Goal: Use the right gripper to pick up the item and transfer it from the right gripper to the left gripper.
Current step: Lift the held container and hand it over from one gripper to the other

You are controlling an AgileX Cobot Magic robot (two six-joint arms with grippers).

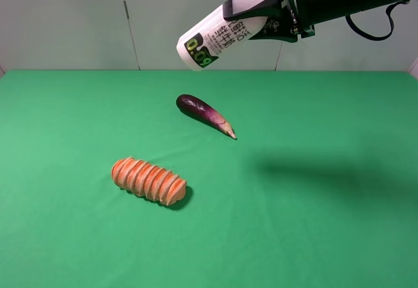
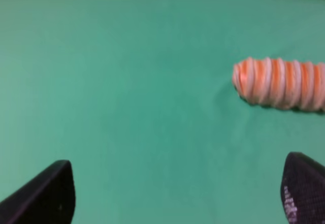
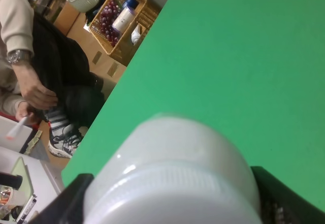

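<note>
The item, a white bottle with dark lettering and a green-black band near its base, hangs tilted high above the far side of the table, base pointing left. My right gripper is shut on its upper part, reaching in from the top right. In the right wrist view the bottle's white cap fills the space between the two black fingers. My left gripper is open above the green cloth, nothing between its fingertips. The exterior high view does not show it.
A purple eggplant lies mid-table and a ridged orange bread loaf sits nearer the front left, also seen as the loaf in the left wrist view. Beyond the green table's edge a seated person and a basket appear.
</note>
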